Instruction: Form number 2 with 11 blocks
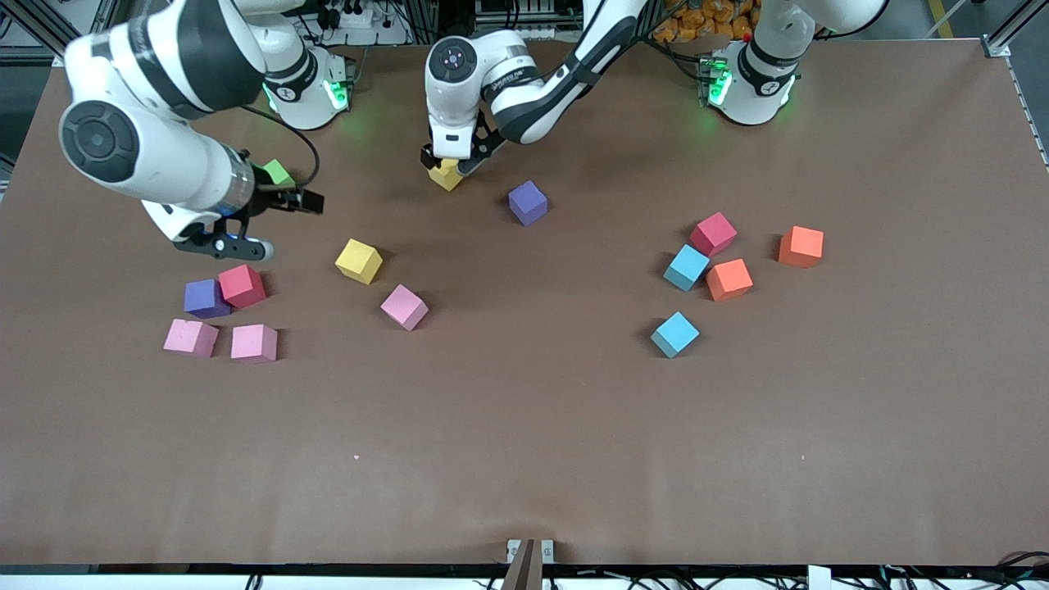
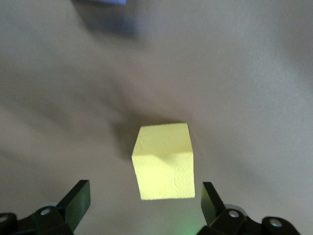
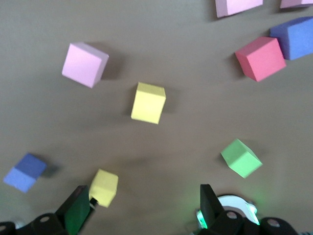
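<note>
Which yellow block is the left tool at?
The yellow block beside the purple one, lying between the left tool's open fingers. The other yellow block lies nearer the front camera, untouched.

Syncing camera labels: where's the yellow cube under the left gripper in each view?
Front view: yellow cube under the open left gripper, near the bases.
Left wrist view: same cube between the open fingers.
Right wrist view: same cube with a black fingertip touching it.
Shared landmark: the purple cube beside it.
</note>
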Controlling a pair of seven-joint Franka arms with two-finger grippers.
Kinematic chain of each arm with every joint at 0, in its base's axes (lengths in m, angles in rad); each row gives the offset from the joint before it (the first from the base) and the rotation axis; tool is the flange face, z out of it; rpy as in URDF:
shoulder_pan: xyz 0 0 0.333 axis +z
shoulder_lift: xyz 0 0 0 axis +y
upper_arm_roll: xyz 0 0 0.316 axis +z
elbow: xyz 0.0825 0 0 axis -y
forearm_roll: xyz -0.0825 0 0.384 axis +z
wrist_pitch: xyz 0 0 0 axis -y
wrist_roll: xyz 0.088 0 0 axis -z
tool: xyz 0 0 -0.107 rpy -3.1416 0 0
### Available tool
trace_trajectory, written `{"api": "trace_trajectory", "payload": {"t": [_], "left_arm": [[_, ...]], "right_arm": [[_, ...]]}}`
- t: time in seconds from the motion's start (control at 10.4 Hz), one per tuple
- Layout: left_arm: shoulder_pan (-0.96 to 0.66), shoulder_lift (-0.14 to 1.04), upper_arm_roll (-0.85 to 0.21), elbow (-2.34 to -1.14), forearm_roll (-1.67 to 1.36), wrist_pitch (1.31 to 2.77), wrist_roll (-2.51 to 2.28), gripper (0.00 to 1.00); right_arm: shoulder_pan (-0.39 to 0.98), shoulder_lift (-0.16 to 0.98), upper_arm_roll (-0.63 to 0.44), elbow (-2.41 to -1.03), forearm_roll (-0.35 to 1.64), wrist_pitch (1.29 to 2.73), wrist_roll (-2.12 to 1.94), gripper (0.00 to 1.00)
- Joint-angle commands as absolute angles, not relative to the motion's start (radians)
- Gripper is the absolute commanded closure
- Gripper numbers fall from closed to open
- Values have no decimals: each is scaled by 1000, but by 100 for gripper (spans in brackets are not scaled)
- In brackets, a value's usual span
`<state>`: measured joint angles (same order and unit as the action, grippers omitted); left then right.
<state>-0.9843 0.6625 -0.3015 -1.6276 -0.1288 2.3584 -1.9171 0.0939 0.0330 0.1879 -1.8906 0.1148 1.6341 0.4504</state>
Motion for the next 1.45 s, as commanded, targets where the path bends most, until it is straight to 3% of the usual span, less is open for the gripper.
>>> {"api": "trace_trajectory", "payload": {"t": [0.0,0.77,0.87,0.97,1.06,1.35], "left_arm": [[-1017,704,-282,-1605,-137,2393,-1939,0],[-1034,811,-264,-1540,-83,2467,-1937,0],[-1052,813,-265,-1540,-77,2467,-1939,49],[-1066,810,-265,-1543,-77,2465,-1947,86],[-1069,805,-264,-1551,-77,2459,-1968,100],[-1042,750,-264,-1575,-75,2334,-2045,100]], "right_arm": [[109,73,195,-1939,112,1751,564,0],[192,290,195,-1931,110,2095,1020,0],[198,322,193,-1931,103,2139,1057,0],[204,348,192,-1931,100,2179,1098,0],[203,365,192,-1930,100,2219,1167,0],[215,423,190,-1910,71,2272,1212,0]]}}
